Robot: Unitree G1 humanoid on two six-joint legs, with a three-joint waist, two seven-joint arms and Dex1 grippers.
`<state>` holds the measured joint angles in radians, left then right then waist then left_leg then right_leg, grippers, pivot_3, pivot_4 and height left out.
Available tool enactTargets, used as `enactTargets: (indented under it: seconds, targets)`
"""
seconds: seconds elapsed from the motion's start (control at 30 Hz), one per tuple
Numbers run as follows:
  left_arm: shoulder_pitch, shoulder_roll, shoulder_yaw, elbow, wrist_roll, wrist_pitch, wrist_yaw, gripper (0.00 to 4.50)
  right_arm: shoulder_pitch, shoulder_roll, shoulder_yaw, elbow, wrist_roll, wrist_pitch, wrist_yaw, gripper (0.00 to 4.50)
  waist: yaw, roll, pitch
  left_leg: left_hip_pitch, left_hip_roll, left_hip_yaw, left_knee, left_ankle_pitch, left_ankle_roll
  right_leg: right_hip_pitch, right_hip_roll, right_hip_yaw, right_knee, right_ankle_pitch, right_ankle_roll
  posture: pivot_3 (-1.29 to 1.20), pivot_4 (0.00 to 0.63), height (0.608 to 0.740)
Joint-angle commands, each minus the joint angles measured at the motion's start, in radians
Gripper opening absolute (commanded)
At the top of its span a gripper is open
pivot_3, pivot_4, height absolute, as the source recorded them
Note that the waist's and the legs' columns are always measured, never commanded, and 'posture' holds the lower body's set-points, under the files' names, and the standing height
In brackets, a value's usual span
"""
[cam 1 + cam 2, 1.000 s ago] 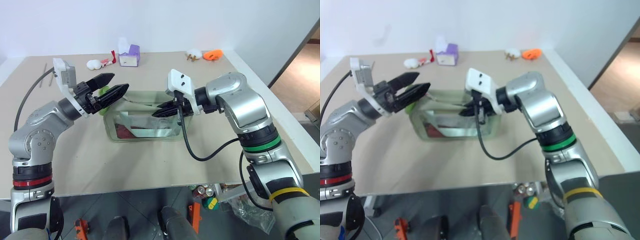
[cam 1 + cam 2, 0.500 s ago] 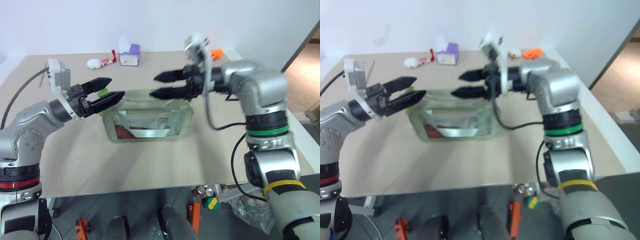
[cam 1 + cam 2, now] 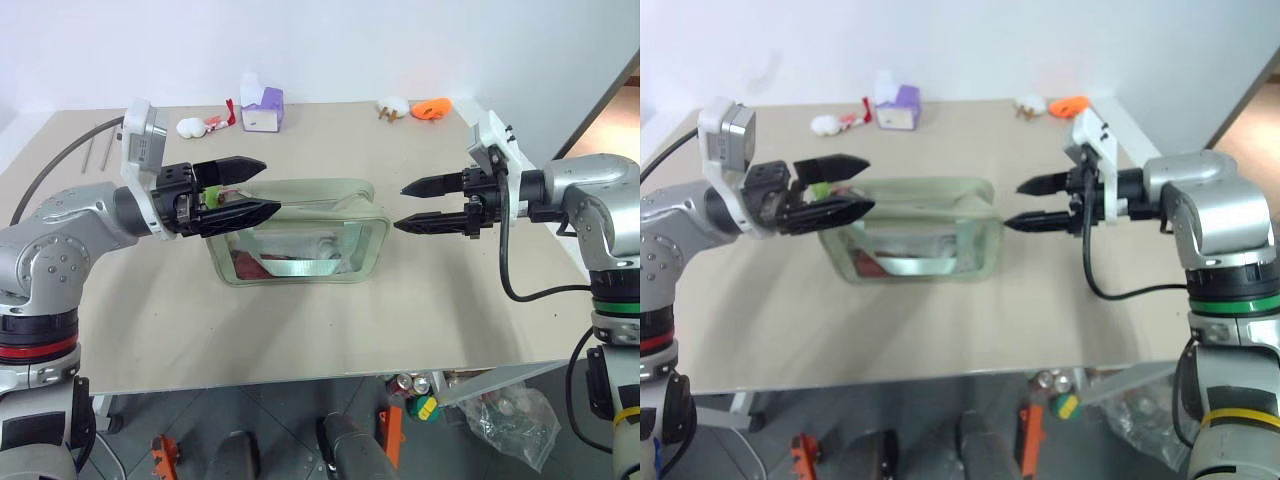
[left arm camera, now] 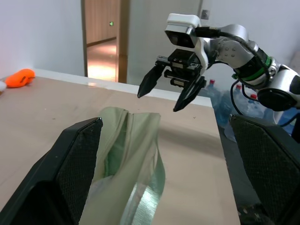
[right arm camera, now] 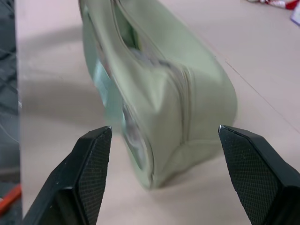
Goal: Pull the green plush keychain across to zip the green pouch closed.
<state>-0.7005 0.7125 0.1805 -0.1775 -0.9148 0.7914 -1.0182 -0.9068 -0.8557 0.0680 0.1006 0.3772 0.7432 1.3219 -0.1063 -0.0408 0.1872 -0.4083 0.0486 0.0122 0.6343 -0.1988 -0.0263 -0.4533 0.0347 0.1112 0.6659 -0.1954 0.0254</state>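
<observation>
right gripper (image 3: pixel 432 206) opened, withdrawn from green pouch (image 3: pixel 300 233)

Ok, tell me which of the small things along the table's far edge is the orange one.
The orange object at the far right end of that row, beside the white plush. The purple-and-white box and the white and red bits lie further left.

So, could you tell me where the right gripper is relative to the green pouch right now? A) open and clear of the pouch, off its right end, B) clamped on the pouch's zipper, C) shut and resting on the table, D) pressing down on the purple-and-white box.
A: the right gripper is open and empty, apart from the green pouch, off its right end.
</observation>
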Motion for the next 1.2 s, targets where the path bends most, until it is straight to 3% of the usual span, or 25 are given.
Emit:
enactTargets:
  seconds: [0.03,0.33,0.7,0.97,1.2]
  targets:
    - [-0.027,0.012,-0.008,-0.014,-0.005,0.0,-0.025,4.5,0.004,0.015,-0.006,-0.056,0.016,0.0,-0.025,3.74,0.0,0.0,0.0,0.0,0.0,0.0,0.0,0.0,0.0,0.0,0.0,0.0,0.0,0.0,0.0,0.0,0.15,0.74]
    - [0.015,0.023,-0.016,-0.033,0.003,-0.001,-0.042,4.5,0.01,0.064,0.047,-0.051,0.018,-0.002,-0.028,3.74,0.003,0.0,0.0,-0.001,0.0,0.0,0.0,0.0,0.0,0.0,0.0,0.0,0.0,0.0,0.0,0.0,0.15,0.74]
    - [0.095,-0.001,0.101,-0.02,-0.023,-0.029,0.079,4.5,0.018,0.101,0.065,0.011,-0.02,-0.076,-0.05,0.09,0.003,0.0,0.0,-0.001,0.0,0.0,0.0,0.0,0.0,0.0,-0.001,0.0,0.0,0.0,0.0,0.0,0.15,0.74]
    - [0.11,-0.031,0.354,0.142,-0.088,-0.058,0.269,4.5,0.037,0.107,0.088,0.017,-0.039,-0.081,-0.059,0.04,0.003,0.0,0.0,0.0,0.0,0.0,0.001,0.0,0.0,0.0,0.0,0.0,0.0,0.0,0.0,0.0,0.15,0.74]
    - [0.259,0.011,0.303,0.163,0.008,-0.065,0.221,4.5,0.059,0.108,0.093,0.007,-0.048,-0.084,-0.058,0.04,0.004,-0.002,-0.001,0.0,0.0,0.0,0.0,0.0,0.0,0.001,-0.001,-0.001,0.0,-0.001,-0.001,0.0,0.15,0.74]
